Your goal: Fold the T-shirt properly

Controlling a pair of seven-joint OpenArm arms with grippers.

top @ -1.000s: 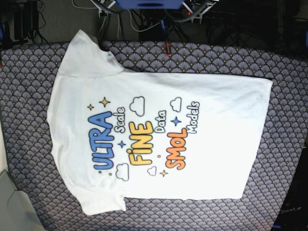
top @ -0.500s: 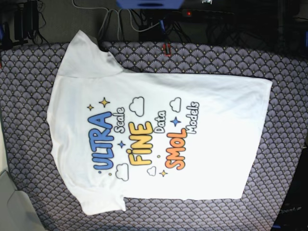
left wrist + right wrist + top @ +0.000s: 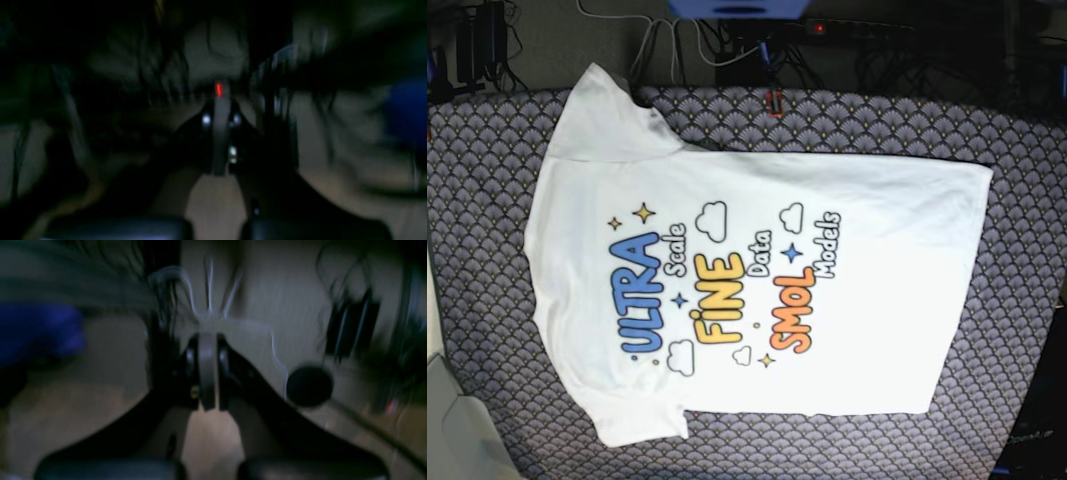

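T-shirt (image 3: 757,270), print up, flat on patterned tabletop (image 3: 477,200), long axis left-right, collar end toward base view's left; left claw (image 3: 220,133) and right claw (image 3: 206,373) both pinched together, empty, off-cloth over cabled floor, neither discernibly nearer.

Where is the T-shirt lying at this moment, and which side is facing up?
In the base view, the T-shirt lies spread flat, print side up, across the middle of the patterned table cover, its sleeves toward that view's left. Neither gripper is near it.
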